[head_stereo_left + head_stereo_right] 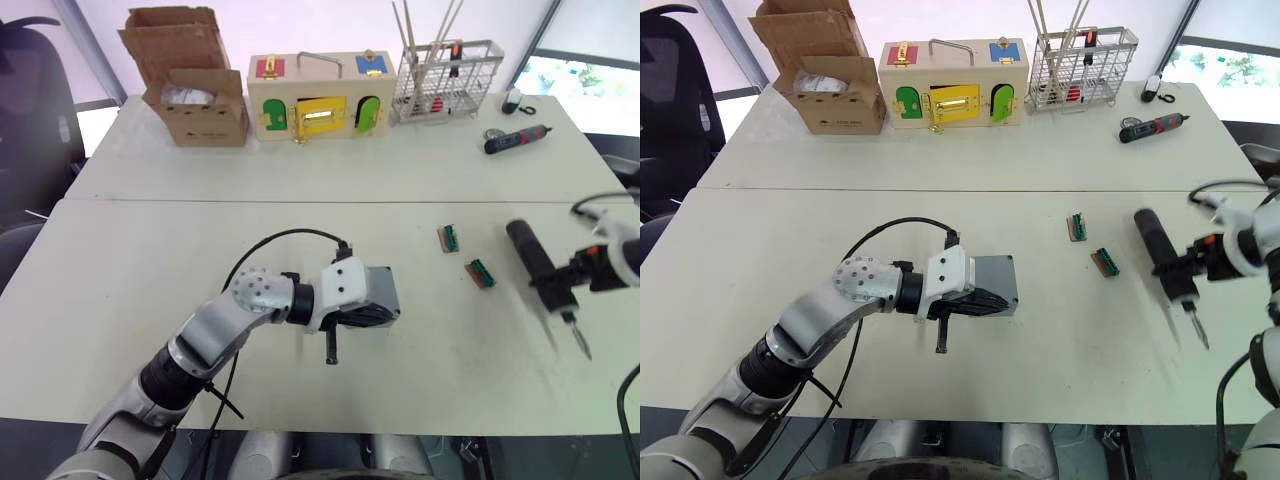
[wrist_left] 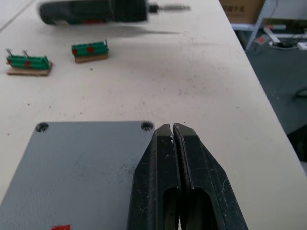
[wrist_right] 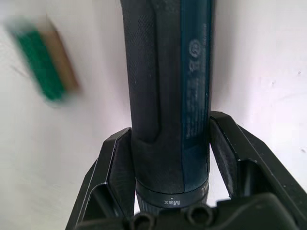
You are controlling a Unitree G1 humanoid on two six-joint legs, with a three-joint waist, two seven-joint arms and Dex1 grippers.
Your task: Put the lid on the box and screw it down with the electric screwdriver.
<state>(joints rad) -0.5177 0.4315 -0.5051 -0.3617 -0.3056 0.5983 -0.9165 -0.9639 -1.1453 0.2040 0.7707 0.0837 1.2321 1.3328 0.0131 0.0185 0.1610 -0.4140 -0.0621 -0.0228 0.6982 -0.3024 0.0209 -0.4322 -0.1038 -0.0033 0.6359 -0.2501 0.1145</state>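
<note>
Gripping the thick black cylindrical electric screwdriver (image 3: 170, 96), our right gripper (image 3: 169, 158) has one black finger on each side of the barrel, and we see the tool at the right of the scene, its thin metal bit pointing toward us, though we cannot tell whether it rests on the surface or hangs just above it. Under everything lie two pale tables (image 1: 250, 170) pushed together along a seam, with a dark chair at the far left and bright windows beyond. Along the far table stand an open brown cardboard box (image 1: 190, 90), a wooden box with coloured doors (image 1: 318, 105) and a white wire rack (image 1: 447, 80), with a smaller black-and-red screwdriver (image 1: 517, 138) lying to the rack's right. Near the middle of the near table sits the small square grey plastic box (image 1: 995, 285) with the flat grey lid (image 2: 81, 167) on top of it, screw holes showing at two corners and a red mark at one edge. Our left gripper (image 2: 175, 143) has its two fingers pressed together with nothing between them, lying over the lid's edge. Between the box and the electric screwdriver, two small green connector pieces on brown boards (image 1: 465, 255) lie apart on the tabletop.
</note>
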